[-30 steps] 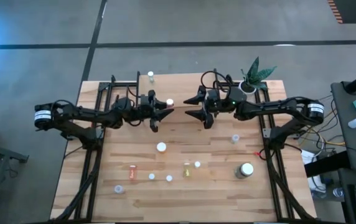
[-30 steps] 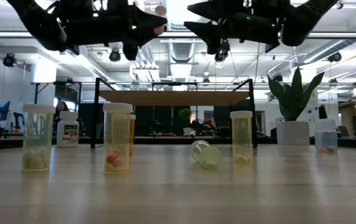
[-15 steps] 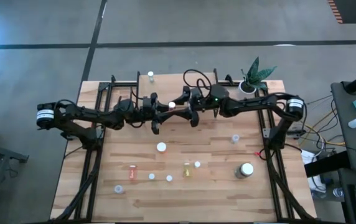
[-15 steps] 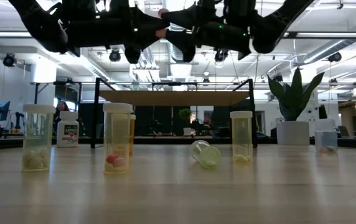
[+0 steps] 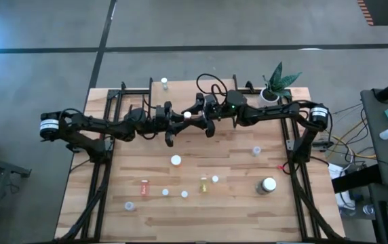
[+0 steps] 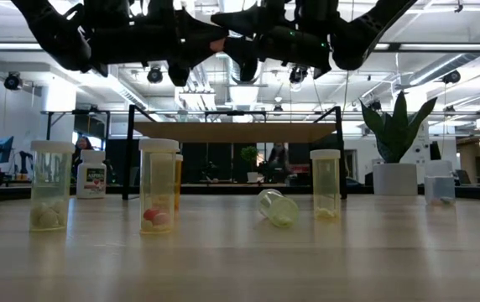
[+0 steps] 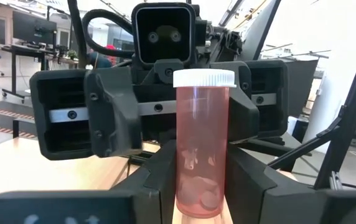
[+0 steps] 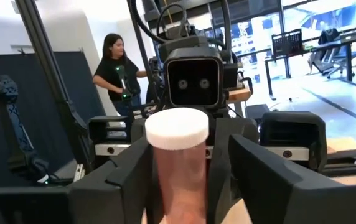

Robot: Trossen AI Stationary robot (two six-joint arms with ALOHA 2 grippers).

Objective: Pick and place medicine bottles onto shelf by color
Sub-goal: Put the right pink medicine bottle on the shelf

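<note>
We hold the pink bottle (image 7: 203, 149) upright, left fingers (image 7: 150, 180) clamped on it, so the right gripper (image 5: 195, 116), fingers spread around it, can take it mid-air above the bench (image 5: 235, 203).

Two dark, slim-linked arms are showing a white band with dark markings near each base joint. A looping black cable is arching over the right arm's wrist, where a small green light is glowing. The left end effector (image 5: 174, 123) and the right end effector (image 5: 197, 116) are each showing chunky black angular fingers, a silver rail fixed with dark screws, and a boxy black camera housing with two round lenses.
</note>
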